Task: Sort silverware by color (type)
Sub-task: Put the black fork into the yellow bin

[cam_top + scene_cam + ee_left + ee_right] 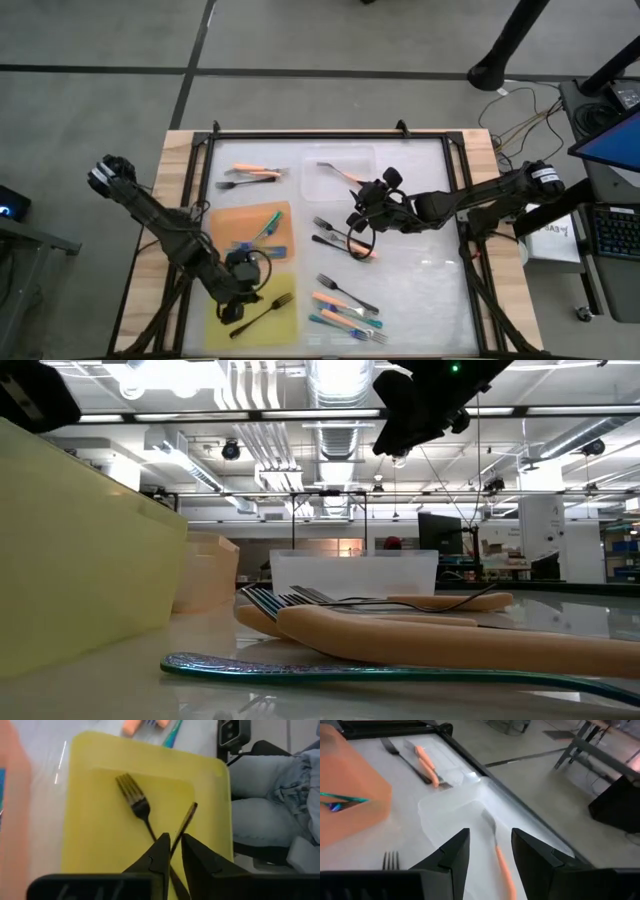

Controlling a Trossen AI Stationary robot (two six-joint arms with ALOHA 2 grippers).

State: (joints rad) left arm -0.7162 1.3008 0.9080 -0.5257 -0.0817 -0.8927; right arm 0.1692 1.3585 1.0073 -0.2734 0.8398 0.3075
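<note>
My left gripper (236, 303) hangs over the yellow bin (285, 332) at the table's near left, its fingers almost together around a thin black fork (186, 822). A second black fork (134, 800) lies flat in that bin, and the two cross. Teal-handled forks (268, 226) lie in the orange bin (232, 218). My right gripper (362, 214) stands open above the table's middle. It faces the clear tray (455, 810), where an orange-handled fork (501, 860) lies. My left gripper has the black fork's thin handle (176, 842) between its two fingers, with only a narrow gap left beside it. The fingers come slanting down from above and point roughly along the handle. The fork's far end (194, 808) reaches out over the yellow bin; whether it rests there I cannot tell.
Loose forks lie on the white table: orange and black ones at the far left (250, 175), black ones in the middle (328, 232), and orange and teal ones at the near right (345, 305). A black frame (300, 134) rims the table. A seated person's legs (270, 805) show beyond the near edge.
</note>
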